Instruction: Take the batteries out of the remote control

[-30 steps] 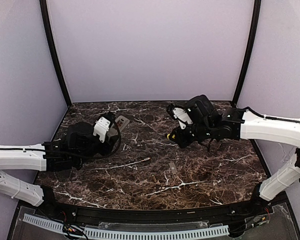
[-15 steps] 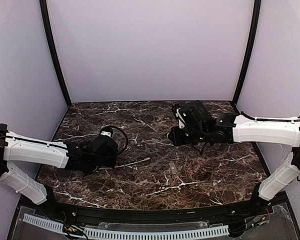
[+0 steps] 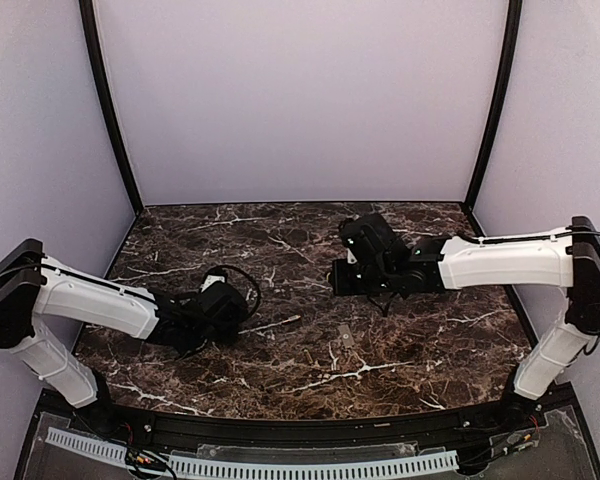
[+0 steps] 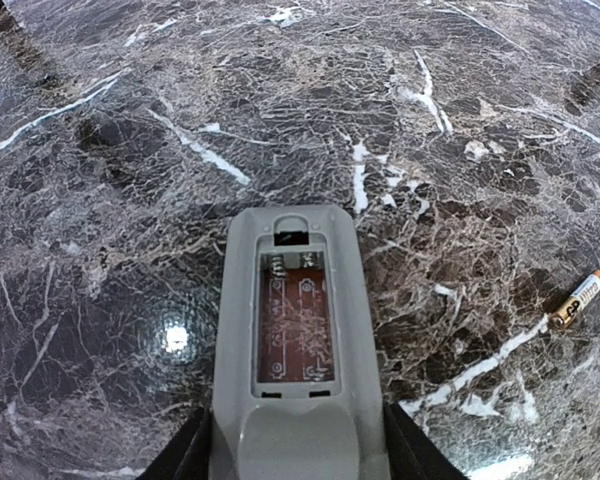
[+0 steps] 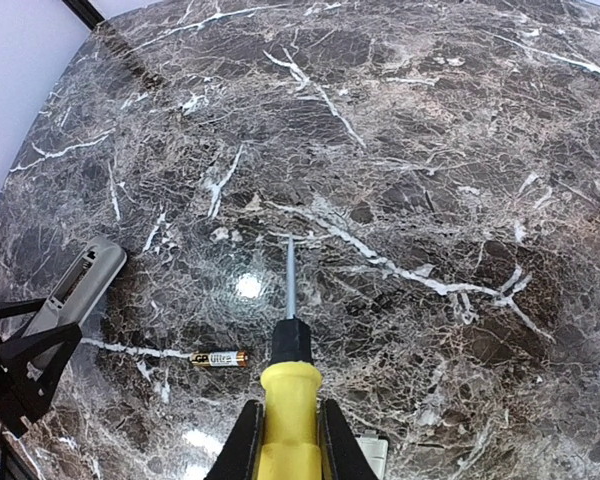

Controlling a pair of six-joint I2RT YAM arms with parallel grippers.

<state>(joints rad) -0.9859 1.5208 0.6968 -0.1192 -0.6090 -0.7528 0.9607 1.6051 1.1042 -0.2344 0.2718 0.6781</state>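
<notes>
The remote control is gripped at its near end by the left pincer, whose jaws are closed part-way against its two long sides. It is held left of the middle of the surface, toward the near-left corner; whether its far end touches the marble cannot be told. The battery bay is turned upward with its lid off, and only bare board and contacts can be seen inside. One battery is lying loose on the surface, well to the remote's right. A second cannot be made out with certainty. A small flat grey piece, probably the cover, is seen nearer the middle. Toward the far-right part, a yellow-handled screwdriver is clamped tightly in the right pincer, its shaft pointed at bare marble.

The unloading itself is judged finished, or nearly so. What remains is to confirm the second cell has left the bay. The remote would then be lowered flat and released, and the screwdriver set down clear of the loose battery.
</notes>
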